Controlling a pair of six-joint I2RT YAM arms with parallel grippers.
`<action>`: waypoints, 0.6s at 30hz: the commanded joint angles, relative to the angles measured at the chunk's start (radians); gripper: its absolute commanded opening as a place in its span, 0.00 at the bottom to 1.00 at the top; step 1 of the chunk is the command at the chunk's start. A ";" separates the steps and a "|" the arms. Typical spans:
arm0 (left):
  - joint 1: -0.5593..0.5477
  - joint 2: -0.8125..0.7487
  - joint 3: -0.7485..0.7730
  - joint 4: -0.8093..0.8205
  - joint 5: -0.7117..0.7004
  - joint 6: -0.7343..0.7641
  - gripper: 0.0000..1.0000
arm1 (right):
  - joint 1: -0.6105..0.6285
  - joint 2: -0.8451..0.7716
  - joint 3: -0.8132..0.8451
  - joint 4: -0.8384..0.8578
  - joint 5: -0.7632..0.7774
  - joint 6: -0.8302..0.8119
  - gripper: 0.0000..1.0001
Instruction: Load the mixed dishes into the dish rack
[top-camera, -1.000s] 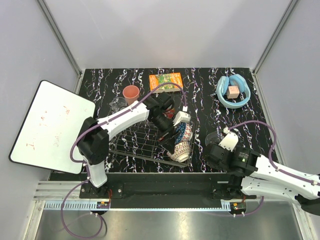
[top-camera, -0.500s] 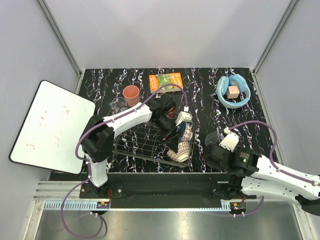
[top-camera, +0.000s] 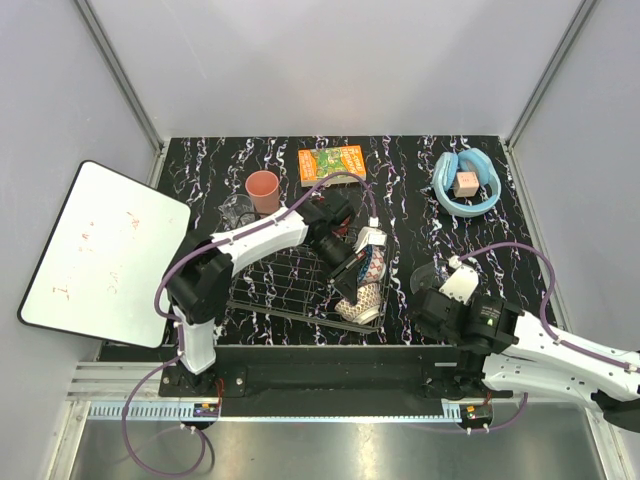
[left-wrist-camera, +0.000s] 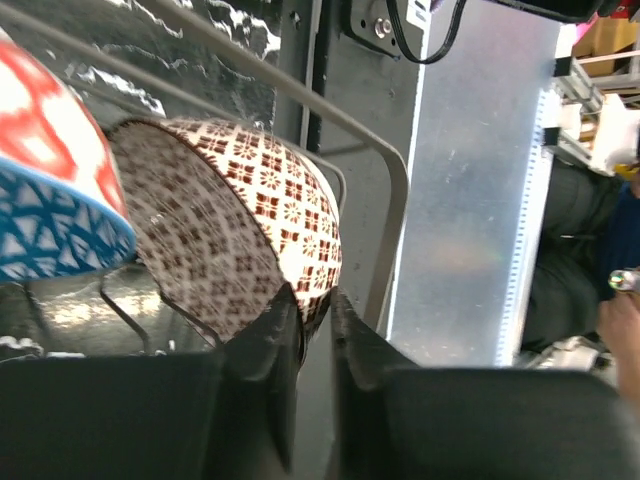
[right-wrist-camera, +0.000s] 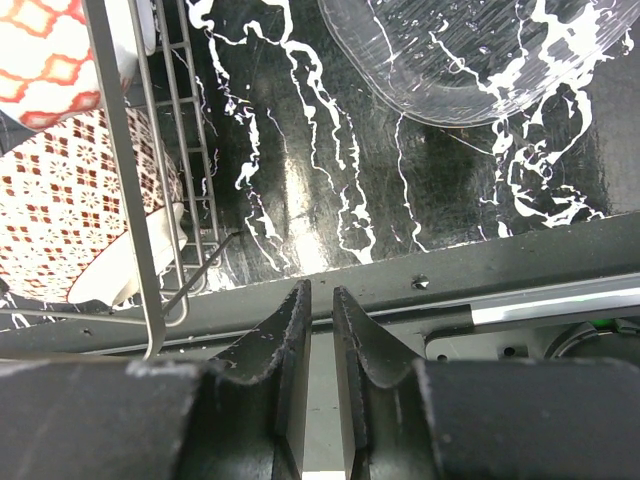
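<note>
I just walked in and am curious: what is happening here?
The left gripper reaches into the dish rack and seems to pinch the rim of the beige patterned bowl, beside the blue patterned bowl. The right gripper hangs almost closed and empty near the clear glass bowl, which lies on the table.

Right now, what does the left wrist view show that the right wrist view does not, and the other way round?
Left wrist only: the triangle-printed outside of the blue patterned bowl, and the left gripper closed on the rim of the beige brown-patterned bowl.
Right wrist only: the clear glass bowl lying on the black marbled table outside the rack, and the right gripper, nearly closed with nothing between its fingers.
Both: the beige brown-patterned bowl on edge in the dark metal wire dish rack.
</note>
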 joint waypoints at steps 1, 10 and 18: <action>0.001 -0.006 0.013 0.054 0.005 -0.003 0.06 | 0.010 -0.002 -0.007 -0.004 0.038 0.028 0.23; 0.006 -0.043 0.000 0.066 0.067 -0.031 0.00 | 0.008 0.028 -0.016 0.014 0.027 0.019 0.22; 0.072 -0.093 -0.018 0.088 0.225 -0.101 0.00 | 0.011 0.054 -0.024 0.042 0.016 0.008 0.22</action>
